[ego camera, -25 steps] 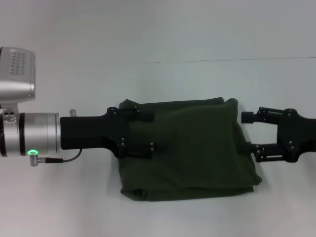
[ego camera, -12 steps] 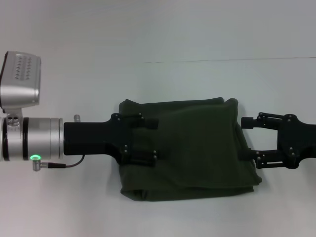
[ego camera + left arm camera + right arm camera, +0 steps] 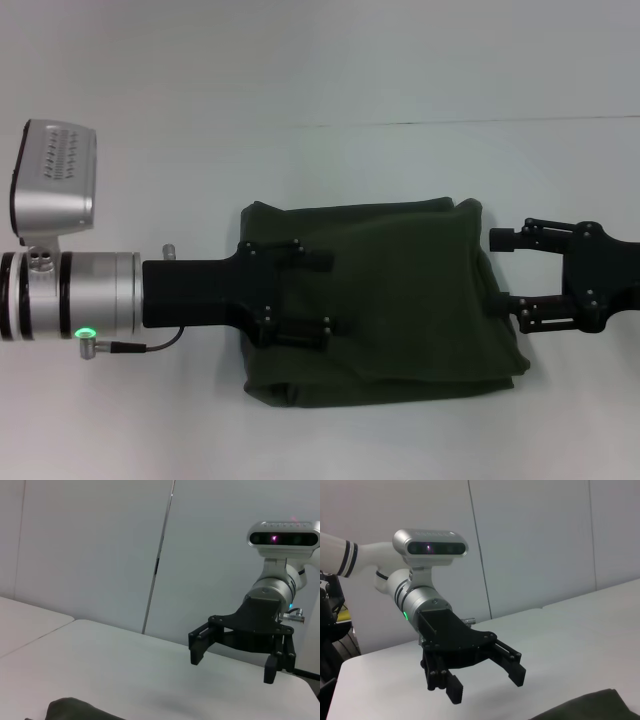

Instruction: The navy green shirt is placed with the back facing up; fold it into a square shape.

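Observation:
The navy green shirt [image 3: 400, 300] lies folded into a rough rectangle on the white table [image 3: 300, 160], plain side up. My left gripper [image 3: 328, 293] is open and empty, reaching in from the left above the shirt's left part. My right gripper [image 3: 500, 270] is open and empty at the shirt's right edge. The left wrist view shows the right gripper [image 3: 232, 666] held open above the table and a corner of the shirt [image 3: 75, 710]. The right wrist view shows the left gripper [image 3: 486, 686] open above the table and a shirt edge [image 3: 585, 707].
A thin seam [image 3: 450, 123] crosses the table behind the shirt. The shirt's lower right corner [image 3: 510, 365] bulges out unevenly. Pale wall panels [image 3: 100, 555] stand beyond the table.
My left arm has slid to the right, farther over the shirt, with its fingers still open. The right gripper has barely moved. The shirt lies as before.

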Controlling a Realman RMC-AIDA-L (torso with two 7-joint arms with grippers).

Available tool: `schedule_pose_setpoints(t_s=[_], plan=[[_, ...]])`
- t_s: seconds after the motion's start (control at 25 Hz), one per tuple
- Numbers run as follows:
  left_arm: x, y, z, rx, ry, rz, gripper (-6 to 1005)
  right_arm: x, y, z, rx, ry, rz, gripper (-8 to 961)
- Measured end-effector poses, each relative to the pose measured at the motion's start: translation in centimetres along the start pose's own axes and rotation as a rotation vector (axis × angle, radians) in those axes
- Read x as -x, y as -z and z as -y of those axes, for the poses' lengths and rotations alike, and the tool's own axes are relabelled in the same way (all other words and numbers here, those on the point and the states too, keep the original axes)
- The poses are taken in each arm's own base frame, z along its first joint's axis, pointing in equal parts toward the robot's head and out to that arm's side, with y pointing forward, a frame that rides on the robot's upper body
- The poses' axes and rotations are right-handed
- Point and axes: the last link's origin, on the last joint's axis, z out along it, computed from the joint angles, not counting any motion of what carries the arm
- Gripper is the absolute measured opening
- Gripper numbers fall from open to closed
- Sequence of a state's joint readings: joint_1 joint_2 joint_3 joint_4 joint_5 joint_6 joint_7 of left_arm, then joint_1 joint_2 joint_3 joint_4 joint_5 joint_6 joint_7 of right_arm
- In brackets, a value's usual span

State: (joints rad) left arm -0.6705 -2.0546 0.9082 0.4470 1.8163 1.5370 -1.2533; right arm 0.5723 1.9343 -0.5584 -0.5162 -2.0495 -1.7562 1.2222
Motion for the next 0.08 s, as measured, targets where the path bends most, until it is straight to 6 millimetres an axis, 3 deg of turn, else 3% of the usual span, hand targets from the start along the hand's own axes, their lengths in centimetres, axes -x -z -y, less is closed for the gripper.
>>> schedule_pose_setpoints(t_s=[0.08], plan=[[0.06, 0.02, -0.03, 0.0, 0.002, 0.0, 898, 0.11, -0.13, 0.09, 0.001, 0.004, 0.0, 911]])
